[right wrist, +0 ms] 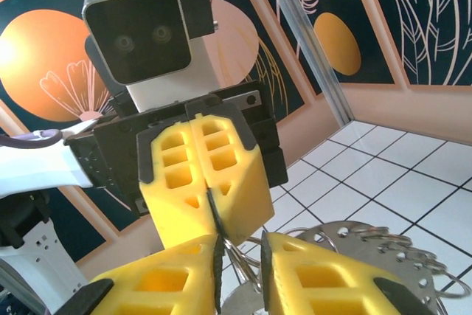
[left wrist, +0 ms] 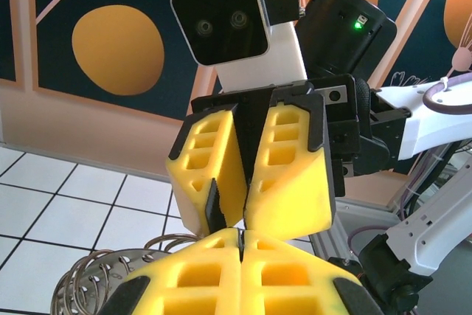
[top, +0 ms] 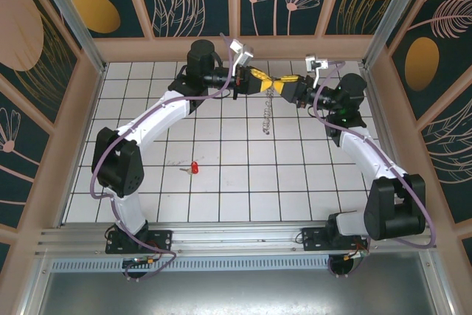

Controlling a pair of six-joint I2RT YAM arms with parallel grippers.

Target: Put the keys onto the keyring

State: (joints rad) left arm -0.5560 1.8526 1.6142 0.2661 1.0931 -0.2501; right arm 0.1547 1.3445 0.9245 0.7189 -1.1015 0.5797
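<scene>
Left fingers pinched shut on the keyring, which hangs in the air, right fingers narrowed around its loops; key flat on tabletop, well near-left of keyring, blade pointing left, left arm nearer.
</scene>
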